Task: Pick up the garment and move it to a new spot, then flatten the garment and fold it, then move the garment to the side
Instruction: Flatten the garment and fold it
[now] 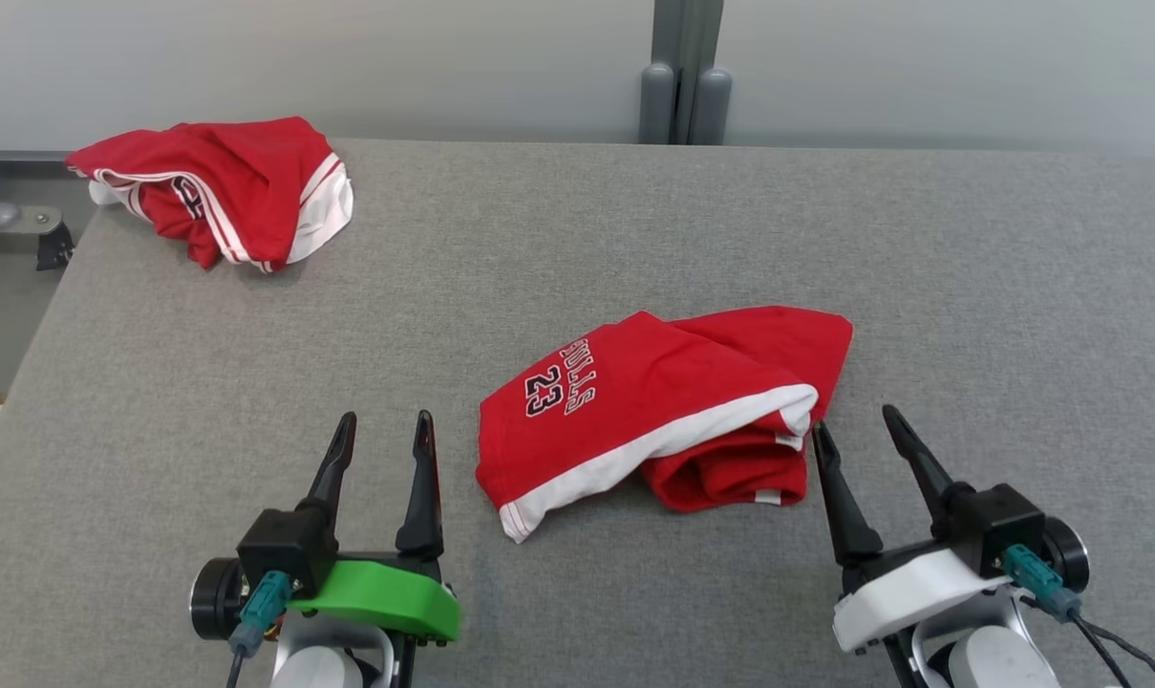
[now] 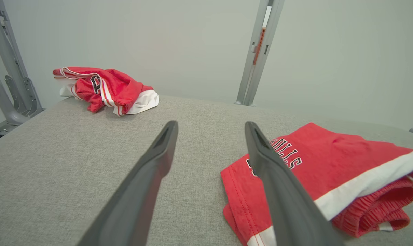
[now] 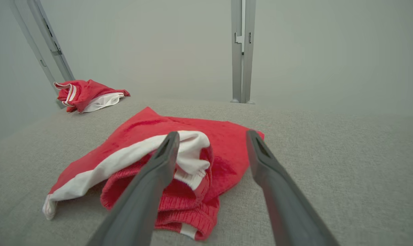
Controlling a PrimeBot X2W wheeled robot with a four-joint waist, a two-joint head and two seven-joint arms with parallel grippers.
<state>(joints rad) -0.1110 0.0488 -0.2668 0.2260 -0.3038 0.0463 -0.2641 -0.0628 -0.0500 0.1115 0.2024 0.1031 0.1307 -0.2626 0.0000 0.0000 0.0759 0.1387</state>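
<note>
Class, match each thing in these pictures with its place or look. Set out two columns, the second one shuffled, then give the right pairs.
Column one:
1 shorts printed 23
2 crumpled garment
3 table
4 post

Column two:
a grey cloth top
b far left corner of the table
c behind the table's far edge
d middle of the table, white band showing

Pairs: 1-d, 2-b, 3-a, 4-c
</note>
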